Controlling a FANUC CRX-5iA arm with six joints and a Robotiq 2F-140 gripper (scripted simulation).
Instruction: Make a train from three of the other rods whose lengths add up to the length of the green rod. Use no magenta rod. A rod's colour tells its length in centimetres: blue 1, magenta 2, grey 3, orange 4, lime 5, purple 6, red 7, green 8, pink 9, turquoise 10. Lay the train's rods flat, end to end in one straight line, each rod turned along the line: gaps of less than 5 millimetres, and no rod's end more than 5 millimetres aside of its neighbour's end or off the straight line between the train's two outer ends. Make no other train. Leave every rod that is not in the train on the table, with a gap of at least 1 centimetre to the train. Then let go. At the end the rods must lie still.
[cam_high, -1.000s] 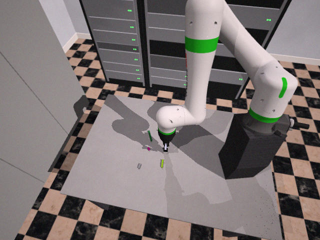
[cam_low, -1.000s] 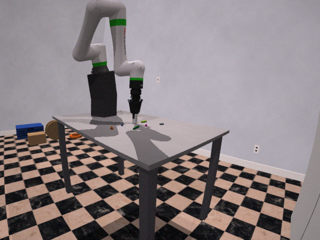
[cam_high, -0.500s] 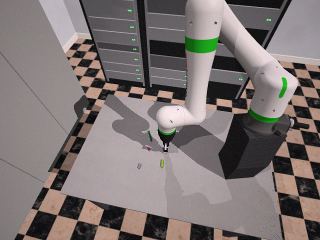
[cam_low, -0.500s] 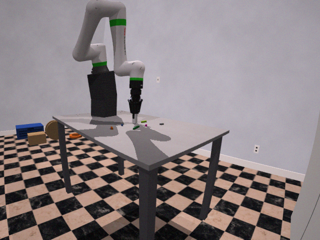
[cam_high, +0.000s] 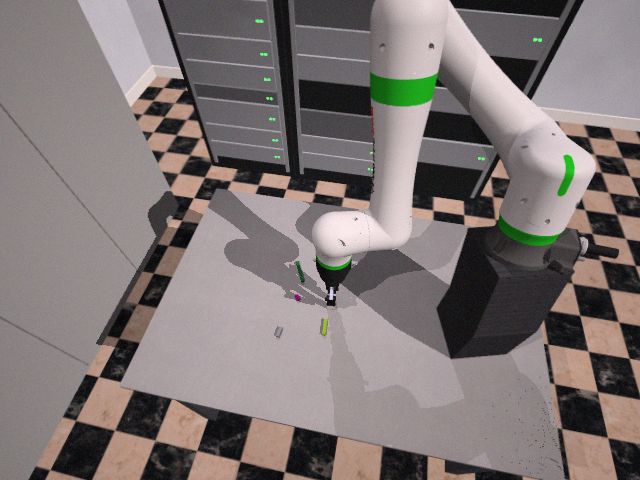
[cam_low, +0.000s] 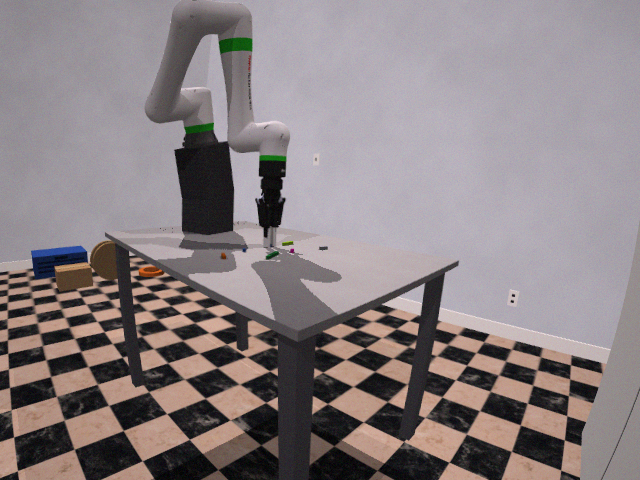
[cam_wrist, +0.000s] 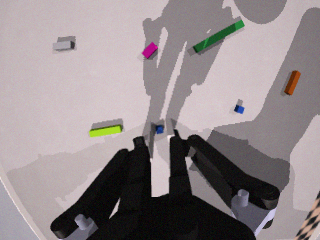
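Pale walls (cam_low: 413, 103) above a checkered floor (cam_high: 279, 439) (cam_low: 180, 361)

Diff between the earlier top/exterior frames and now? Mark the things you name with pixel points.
No clear movement: the arm and gripper (cam_high: 330, 303) (cam_low: 269, 245) (cam_wrist: 159, 128) hold the same pose low over the table (cam_high: 222, 361) (cam_low: 392, 268) (cam_wrist: 40, 100). The green rod (cam_high: 300, 271) (cam_low: 272, 255) (cam_wrist: 219, 36), magenta rod (cam_high: 297, 297) (cam_low: 292, 251) (cam_wrist: 150, 50), lime rod (cam_high: 324, 327) (cam_low: 287, 243) (cam_wrist: 105, 131) and grey rod (cam_high: 278, 331) (cam_low: 323, 248) (cam_wrist: 63, 45) lie where they were.
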